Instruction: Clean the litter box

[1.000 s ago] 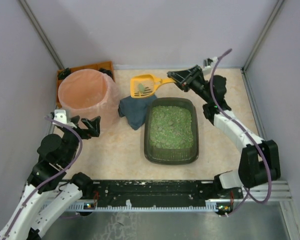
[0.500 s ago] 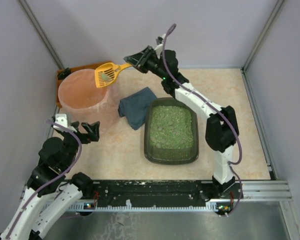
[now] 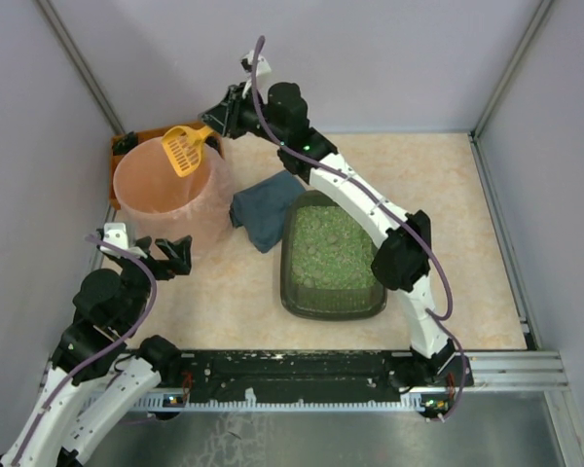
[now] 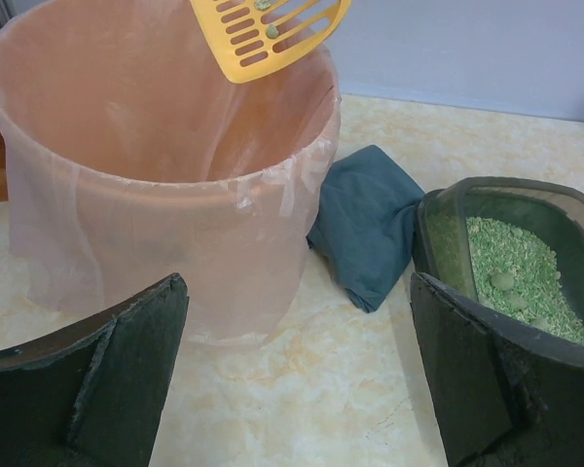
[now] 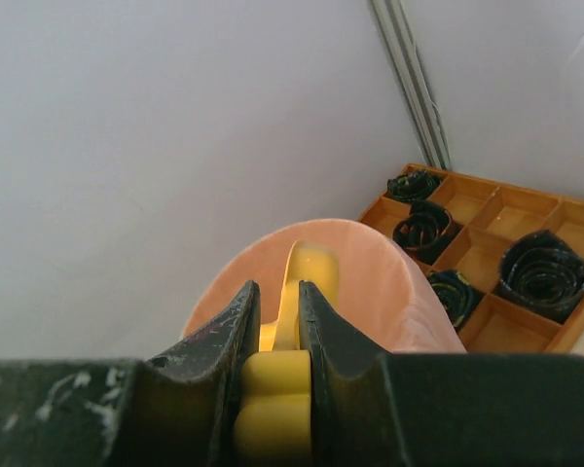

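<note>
The dark grey-green litter box (image 3: 332,255) with green granules sits mid-table; it also shows at the right of the left wrist view (image 4: 511,263). My right gripper (image 3: 217,119) is shut on the handle of a yellow slotted scoop (image 3: 182,152), tilted over the round pink bucket (image 3: 165,187). In the right wrist view the scoop (image 5: 302,292) sits between the fingers, above the bucket (image 5: 370,282). In the left wrist view the scoop (image 4: 268,34) hangs over the bucket's (image 4: 165,165) mouth with a few granules on it. My left gripper (image 3: 165,255) is open and empty, held high, in front of the bucket.
A folded blue cloth (image 3: 264,209) lies between the bucket and the litter box. An orange-brown compartment tray (image 5: 506,263) with dark coils stands behind the bucket in the far left corner. Grey walls close in the table.
My right arm has swung the scoop left from above the litter box's far end to over the pink bucket and tipped it down. The left arm has barely moved.
</note>
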Available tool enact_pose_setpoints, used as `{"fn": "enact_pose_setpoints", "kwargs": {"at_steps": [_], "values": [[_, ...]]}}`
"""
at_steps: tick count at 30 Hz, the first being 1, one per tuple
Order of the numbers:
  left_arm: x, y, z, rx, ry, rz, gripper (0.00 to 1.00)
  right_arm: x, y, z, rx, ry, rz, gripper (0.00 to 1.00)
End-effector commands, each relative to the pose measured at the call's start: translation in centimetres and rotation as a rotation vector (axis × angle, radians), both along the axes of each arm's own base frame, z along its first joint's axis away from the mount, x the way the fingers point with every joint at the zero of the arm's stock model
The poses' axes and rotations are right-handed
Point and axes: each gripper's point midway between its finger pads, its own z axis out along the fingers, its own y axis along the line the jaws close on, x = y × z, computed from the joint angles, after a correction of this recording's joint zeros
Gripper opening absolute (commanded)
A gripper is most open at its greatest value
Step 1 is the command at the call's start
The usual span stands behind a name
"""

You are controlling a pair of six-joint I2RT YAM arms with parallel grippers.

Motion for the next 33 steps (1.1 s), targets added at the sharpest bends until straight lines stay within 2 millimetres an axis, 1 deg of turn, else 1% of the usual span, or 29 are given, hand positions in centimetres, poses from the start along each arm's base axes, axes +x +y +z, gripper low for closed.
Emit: {"fn": "enact_pose_setpoints", "kwargs": {"at_steps": [1,8,11,13,15,18,19,20,21,23,24,25,28,31,33], "values": [[-0.1,0.2,-0.2,-0.007,0.004,0.008,1.00,-1.4,0.3,3.4,-0.052,-0.237,0.007,0.00],[0.1,0.0,-0.3,-0.003,0.007,0.006,0.99,-3.6,-1.1,6.9,-0.010,-0.270,0.030,0.00],[0.2,-0.4,-0.3,0.006,0.003,-0.012,0.99,-5.0,-2.1,8.3,0.009,-0.265,0.044,0.00],[0.4,-0.8,-0.2,0.023,-0.006,-0.034,1.00,-5.9,-3.2,9.2,0.020,-0.250,0.042,0.00],[0.8,-1.3,0.0,0.039,-0.020,-0.054,1.00,-6.6,-5.0,9.9,0.037,-0.221,0.026,0.00],[1.5,-2.5,0.6,0.053,-0.047,-0.097,1.00,-7.3,-8.2,10.1,0.041,-0.192,-0.020,0.00],[1.8,-2.9,0.7,0.056,-0.052,-0.110,1.00,-7.7,-9.6,10.1,0.042,-0.188,-0.043,0.00],[2.1,-3.2,0.8,0.058,-0.051,-0.116,1.00,-8.6,-12.1,11.5,0.061,-0.206,-0.077,0.00],[2.3,-3.5,0.8,0.056,-0.051,-0.123,1.00,-8.9,-13.7,11.4,0.062,-0.199,-0.109,0.00],[2.9,-4.1,0.5,0.060,-0.043,-0.135,1.00,-9.5,-17.2,10.8,0.054,-0.181,-0.182,0.00],[3.1,-4.3,0.4,0.061,-0.042,-0.138,1.00,-9.5,-18.8,9.8,0.035,-0.166,-0.224,0.00],[3.3,-4.5,0.2,0.064,-0.040,-0.143,1.00,-9.5,-20.3,8.2,0.002,-0.143,-0.272,0.00],[3.8,-5.0,-0.4,0.062,-0.036,-0.149,1.00,-9.9,-24.5,5.0,-0.101,-0.088,-0.396,0.00],[4.3,-5.7,-0.8,0.059,-0.035,-0.168,1.00,-10.6,-27.5,1.2,-0.208,-0.026,-0.483,0.00],[4.5,-6.1,-1.1,0.057,-0.024,-0.179,1.00,-11.0,-28.9,-1.0,-0.269,0.012,-0.527,0.00]]}}
